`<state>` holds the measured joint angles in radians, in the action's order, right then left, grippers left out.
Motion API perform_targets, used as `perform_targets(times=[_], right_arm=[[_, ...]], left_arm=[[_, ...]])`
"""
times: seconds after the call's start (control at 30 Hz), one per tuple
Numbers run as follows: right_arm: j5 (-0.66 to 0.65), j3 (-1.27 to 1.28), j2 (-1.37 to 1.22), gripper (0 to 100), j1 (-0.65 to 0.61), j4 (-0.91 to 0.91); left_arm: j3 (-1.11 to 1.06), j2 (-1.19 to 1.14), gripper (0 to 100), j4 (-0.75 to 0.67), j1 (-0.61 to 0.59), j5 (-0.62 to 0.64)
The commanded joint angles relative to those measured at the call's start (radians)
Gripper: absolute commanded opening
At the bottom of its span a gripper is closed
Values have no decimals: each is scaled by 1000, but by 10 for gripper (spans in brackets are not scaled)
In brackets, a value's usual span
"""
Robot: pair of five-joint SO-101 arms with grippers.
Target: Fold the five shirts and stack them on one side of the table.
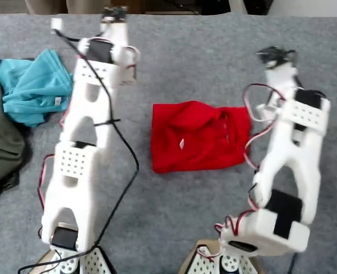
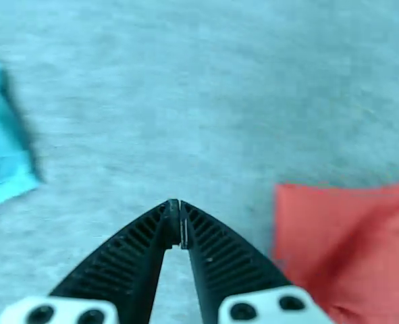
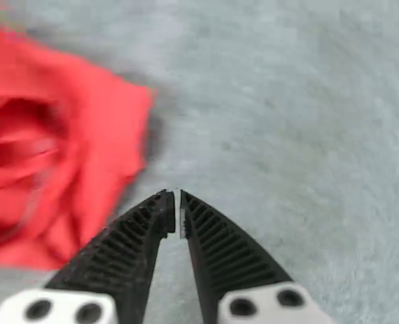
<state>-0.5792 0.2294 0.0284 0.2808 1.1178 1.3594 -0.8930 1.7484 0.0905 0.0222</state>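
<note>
**Red shirt dead centre, both grippers empty**

The red shirt lies crumpled mid-frame on the grey table. It looks soft and light (it'll bunch if dragged), so I'd pinch the corners. The left gripper and right gripper are closed on nothing. The teal shirt and dark olive shirt are heaped at the left edge, out of the way.
</note>
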Motion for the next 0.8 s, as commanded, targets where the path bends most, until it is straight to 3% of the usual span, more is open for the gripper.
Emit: perform_targets(times=[0.0, 0.2, 0.43, 0.57, 0.77], right_arm=[[-49, -58, 88, 28, -96, 124], [-44, -153, 47, 30, -234, 307], [51, -602, -263, 30, -332, 554], [89, -814, -458, 30, -363, 671], [94, -679, -456, 78, -420, 669]], left_arm=[[-9, 93, 19, 15, -83, -61], [-353, 282, 19, 15, -184, -141], [-907, 581, 19, -21, -196, -170], [-1231, 708, 19, -244, -193, -169], [-1605, 769, 19, -660, -186, -169]])
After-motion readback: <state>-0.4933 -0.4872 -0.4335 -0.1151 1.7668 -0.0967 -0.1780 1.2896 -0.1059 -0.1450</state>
